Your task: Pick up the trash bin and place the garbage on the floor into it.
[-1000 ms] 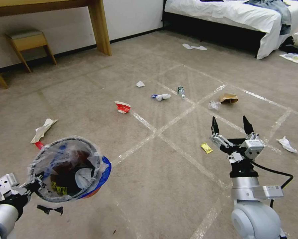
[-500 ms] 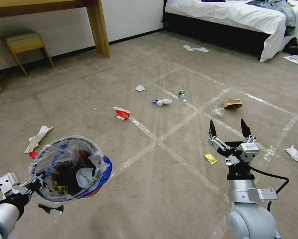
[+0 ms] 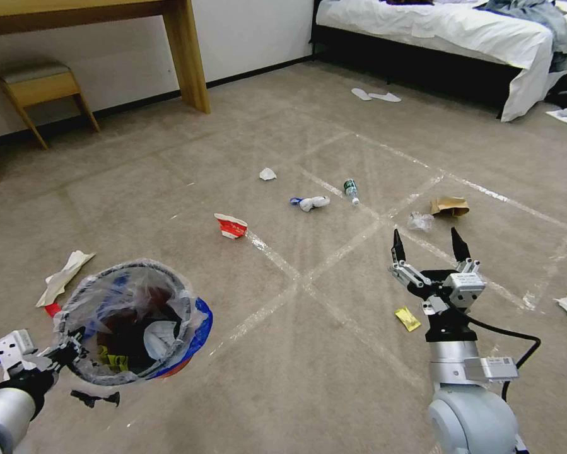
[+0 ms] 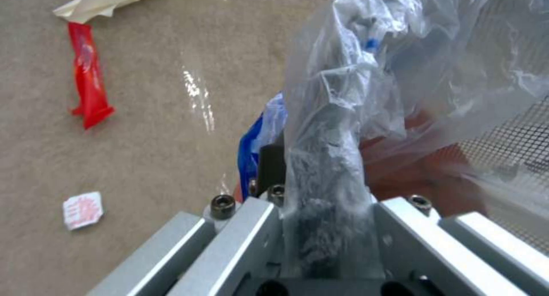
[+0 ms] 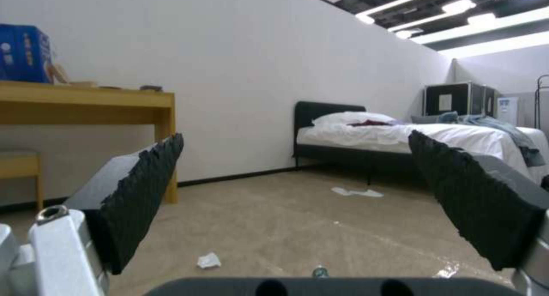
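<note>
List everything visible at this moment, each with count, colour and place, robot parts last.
trash bin: 1, dark wire mesh with grey-black rim, clear liner, held above the floor at near left
crushed paper cup: 1, red-white, carpet centre
tissue wads: several, white, scattered over the carpet
bottle: 1, clear with green label, lying beyond the tape cross
paper bag: 1, brown, right of the bottle
yellow wrapper: 1, beside the right arm
red wrapper: 1, left of the bin
slippers: 2, white, near the bed
bed: 1, white sheets, far right
desk: 1, wooden, far left
stool: 1, wooden, under the desk
floor: beige carpet, taped grid
left gripper: clamped on the bin's rim
right gripper: open, raised over the carpet
</note>
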Controlling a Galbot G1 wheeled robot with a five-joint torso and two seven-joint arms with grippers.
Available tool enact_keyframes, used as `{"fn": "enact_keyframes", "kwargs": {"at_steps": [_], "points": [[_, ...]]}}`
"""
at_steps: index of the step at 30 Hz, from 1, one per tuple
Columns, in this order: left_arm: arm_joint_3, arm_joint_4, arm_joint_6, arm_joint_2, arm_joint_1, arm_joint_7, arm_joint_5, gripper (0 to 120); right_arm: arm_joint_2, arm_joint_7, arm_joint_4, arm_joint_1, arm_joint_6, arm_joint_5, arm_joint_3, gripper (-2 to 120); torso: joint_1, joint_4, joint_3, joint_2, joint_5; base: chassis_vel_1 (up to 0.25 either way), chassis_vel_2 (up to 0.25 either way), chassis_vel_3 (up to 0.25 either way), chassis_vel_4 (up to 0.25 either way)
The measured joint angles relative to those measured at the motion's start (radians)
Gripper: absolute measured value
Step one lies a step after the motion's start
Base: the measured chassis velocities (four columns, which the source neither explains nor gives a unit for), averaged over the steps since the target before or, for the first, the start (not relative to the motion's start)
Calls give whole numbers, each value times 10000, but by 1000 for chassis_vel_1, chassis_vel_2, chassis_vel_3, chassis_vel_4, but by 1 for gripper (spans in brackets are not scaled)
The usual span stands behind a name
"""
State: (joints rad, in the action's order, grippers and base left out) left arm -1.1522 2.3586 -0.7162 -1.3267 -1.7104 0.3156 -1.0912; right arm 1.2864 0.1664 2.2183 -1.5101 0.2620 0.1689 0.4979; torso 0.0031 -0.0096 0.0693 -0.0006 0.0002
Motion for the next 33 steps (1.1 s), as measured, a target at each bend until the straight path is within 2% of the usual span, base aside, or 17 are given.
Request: {"fn": "enact_keyframes", "kwargs": {"at_steps": [12, 33], "points": [[79, -140, -1, -23, 104, 5, 59, 0, -59, 120, -143, 175, 31, 62, 6, 100, 1, 0, 1, 0, -1, -95, 90, 97, -88], [79, -261, 26, 29, 159, -16, 60, 0, -235, 62, -343, 406, 35, 220, 457, 100, -1, 0, 0, 0, -1, -1, 5, 2, -4]]}}
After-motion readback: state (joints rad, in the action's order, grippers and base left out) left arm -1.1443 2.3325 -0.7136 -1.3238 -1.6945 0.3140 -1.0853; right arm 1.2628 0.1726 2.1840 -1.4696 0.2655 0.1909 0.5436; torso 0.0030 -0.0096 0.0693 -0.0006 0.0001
